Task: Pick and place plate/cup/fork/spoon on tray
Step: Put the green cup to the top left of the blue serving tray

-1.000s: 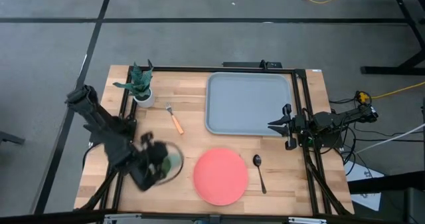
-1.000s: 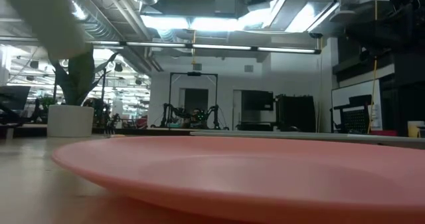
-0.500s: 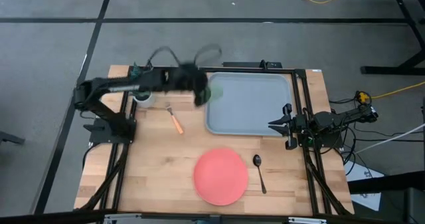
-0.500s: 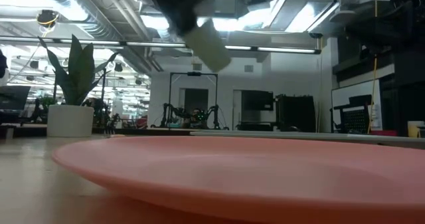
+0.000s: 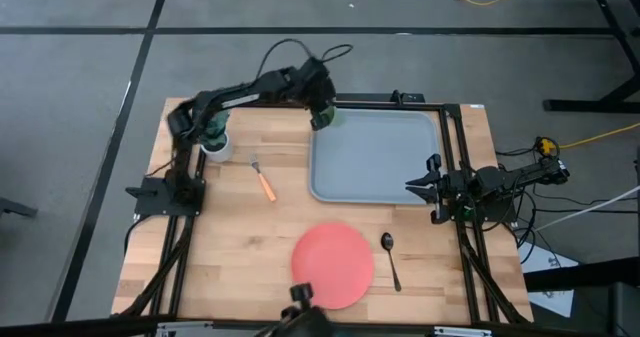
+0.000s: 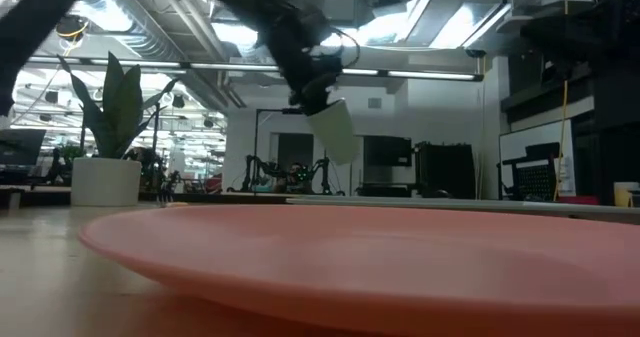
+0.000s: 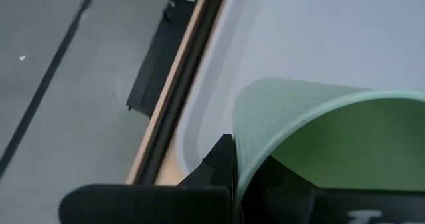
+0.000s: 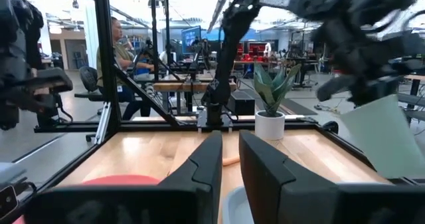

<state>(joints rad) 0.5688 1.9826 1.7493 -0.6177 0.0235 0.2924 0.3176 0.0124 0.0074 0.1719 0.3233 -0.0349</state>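
1. The left gripper (image 5: pixel 322 117) grips the cup (image 5: pixel 329 119) in the air over the far left corner of the tray (image 5: pixel 375 157).
2. The fork (image 5: pixel 262 179) lies left of the tray, the plate (image 5: pixel 332 265) at the near edge of the bench (image 5: pixel 230 237), the spoon (image 5: pixel 390 258) just beside the plate.
3. The right gripper (image 5: pixel 418 187) waits at the tray's right edge, its fingers a little apart and empty.

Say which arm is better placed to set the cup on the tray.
Left. The left gripper already holds the cup, raised over the tray's far left corner. The right gripper waits at the tray's right edge, holding nothing.
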